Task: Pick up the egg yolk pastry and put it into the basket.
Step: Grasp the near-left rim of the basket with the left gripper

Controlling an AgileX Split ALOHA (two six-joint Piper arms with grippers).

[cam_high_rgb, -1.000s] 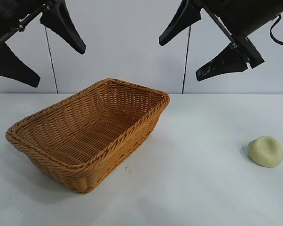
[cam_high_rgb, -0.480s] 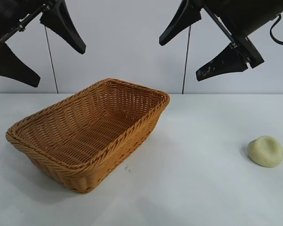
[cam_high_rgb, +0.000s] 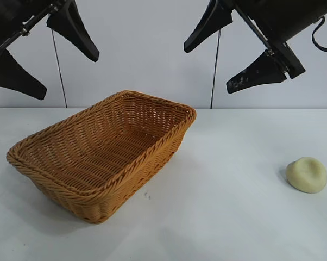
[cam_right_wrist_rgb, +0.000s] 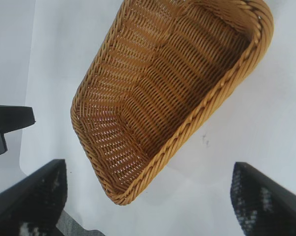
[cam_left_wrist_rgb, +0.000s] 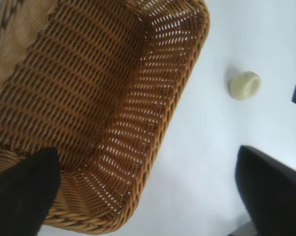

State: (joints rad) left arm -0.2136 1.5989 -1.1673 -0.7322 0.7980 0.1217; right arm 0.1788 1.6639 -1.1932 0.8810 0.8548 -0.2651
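Note:
The egg yolk pastry [cam_high_rgb: 307,174], a small pale cream-yellow dome with a dent on top, lies on the white table at the right; it also shows in the left wrist view [cam_left_wrist_rgb: 245,85]. The orange-tan wicker basket [cam_high_rgb: 71,182] stands left of centre, empty; it also fills the left wrist view [cam_left_wrist_rgb: 187,73] and shows in the right wrist view [cam_right_wrist_rgb: 138,191]. My left gripper [cam_high_rgb: 44,51] hangs open high above the basket's left end. My right gripper [cam_high_rgb: 226,51] hangs open high above the table, right of the basket and left of the pastry. The pastry is out of the right wrist view.
The white table [cam_high_rgb: 218,217] runs to a pale back wall. Bare table lies between the basket and the pastry. Two thin vertical seams run down the wall behind the arms.

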